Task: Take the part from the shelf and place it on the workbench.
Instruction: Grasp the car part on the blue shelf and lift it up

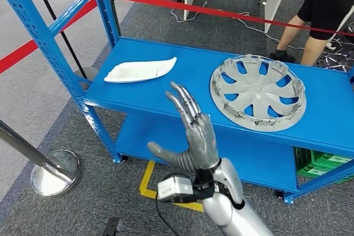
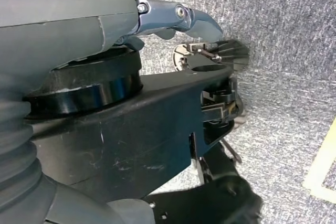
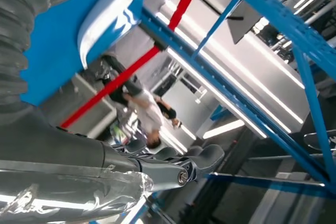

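Silver and jointed, the robot's right hand (image 1: 196, 131) rises from the lower edge of the head view, fingers spread apart and pointing up toward the shelf, thumb stuck out to the side, holding nothing. Beyond its fingertips and to the left lies a white part (image 1: 140, 70), flat on the blue shelf (image 1: 192, 75); it is long and slim, its long axis running across the shelf, its tapered tip pointing right. To the hand's right rests a grey wheel cover (image 1: 258, 92), flat, ribbed side up. A person's legs (image 1: 307, 31) stand behind a red barrier tape (image 1: 217, 10).

Grey carpet lies beneath the left hand (image 2: 174, 17); its fingers are mostly hidden, so its state cannot be told.
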{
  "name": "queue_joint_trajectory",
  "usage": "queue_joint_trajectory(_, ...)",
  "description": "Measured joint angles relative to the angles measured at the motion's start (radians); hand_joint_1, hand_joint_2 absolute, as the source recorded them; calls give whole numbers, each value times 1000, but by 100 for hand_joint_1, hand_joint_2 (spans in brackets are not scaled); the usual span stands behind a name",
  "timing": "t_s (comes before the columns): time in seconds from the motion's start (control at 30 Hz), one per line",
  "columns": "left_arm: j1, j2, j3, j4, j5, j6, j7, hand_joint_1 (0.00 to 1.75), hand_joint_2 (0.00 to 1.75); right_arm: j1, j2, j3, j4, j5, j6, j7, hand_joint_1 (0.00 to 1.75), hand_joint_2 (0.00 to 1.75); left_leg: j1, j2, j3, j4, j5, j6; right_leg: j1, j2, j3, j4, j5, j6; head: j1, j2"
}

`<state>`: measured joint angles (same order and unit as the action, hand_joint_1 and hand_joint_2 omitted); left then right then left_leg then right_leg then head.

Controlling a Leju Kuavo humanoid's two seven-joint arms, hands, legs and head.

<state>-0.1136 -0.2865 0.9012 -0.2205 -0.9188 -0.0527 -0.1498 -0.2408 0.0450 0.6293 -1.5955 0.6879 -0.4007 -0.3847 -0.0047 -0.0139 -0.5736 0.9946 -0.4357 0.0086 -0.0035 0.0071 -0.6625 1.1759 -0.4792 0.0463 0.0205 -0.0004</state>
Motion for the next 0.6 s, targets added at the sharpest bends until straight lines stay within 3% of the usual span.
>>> queue_joint_trajectory(0.07, -4, -1, -3, 0, -3, -1, 0, 0, 175, -36, 0, -4, 26, 15, -2, 10, 0, 175, -3, -1, -1, 2, -1, -6, 2, 1, 56, -114, 38, -6, -1, 0)
queue_joint_trajectory(0.1, -5, -2, -5, 0, -4, -1, 1, 0, 175, -49, 0, -7, 38, 23, -2, 15, 0, 175, -4, -2, -3, 2, 0, -11, 3, 2, 67, -139, 42, -9, -1, 0)
queue_joint_trajectory(0.23, -14, -2, -19, 0, -13, -5, 8, 0, 175, -102, 0, -21, 84, 88, 0, 56, 0, 175, -5, -1, -13, 14, -10, -32, -1, 5, 67, -150, 45, -26, -5, 0)
queue_joint_trajectory(0.27, -16, -2, -21, 0, -16, -5, 10, 0, 175, -121, 0, -24, 99, 107, 3, 68, 0, 175, -4, -1, -29, 46, -30, -38, -4, 4, 68, -153, 47, -31, -8, 0)
queue_joint_trajectory(0.37, -25, 0, -26, 0, -21, -7, 16, 0, 175, -176, 0, -30, 162, 202, 19, 134, 0, 175, -1, 0, -120, 227, -109, -52, -6, 2, 67, -154, 48, -35, -14, 0)
queue_joint_trajectory(0.4, -28, 0, -28, 0, -23, -7, 18, 0, 175, -197, 0, -30, 193, 243, 34, 170, 0, 175, -1, 0, -140, 264, -113, -54, -6, 1, 66, -154, 48, -35, -14, 0)
queue_joint_trajectory(0.43, -32, 1, -31, 0, -25, -8, 21, 0, 175, -223, 0, -30, 230, 277, 57, 206, 0, 175, 0, 0, -143, 266, -99, -55, -7, 2, 66, -153, 48, -34, -15, 0)
queue_joint_trajectory(0.47, -34, 1, -35, 0, -27, -9, 25, 0, 175, -255, 0, -29, 272, 301, 87, 239, 0, 175, 1, 1, -129, 233, -69, -56, -7, 2, 67, -153, 48, -34, -15, 0)
queue_joint_trajectory(0.53, -39, -1, -44, 0, -32, -15, 34, 0, 175, -326, 0, -29, 364, 317, 156, 287, 0, 175, 5, 3, -73, 112, -1, -59, -5, 4, 65, -151, 48, -27, -17, 0)
queue_joint_trajectory(0.6, -43, -6, -49, 0, -36, -21, 42, 0, 175, -395, 0, -29, 455, 318, 210, 311, 0, 175, 10, 4, -38, 27, 22, -50, 1, 6, 57, -147, 49, -17, -19, 0)
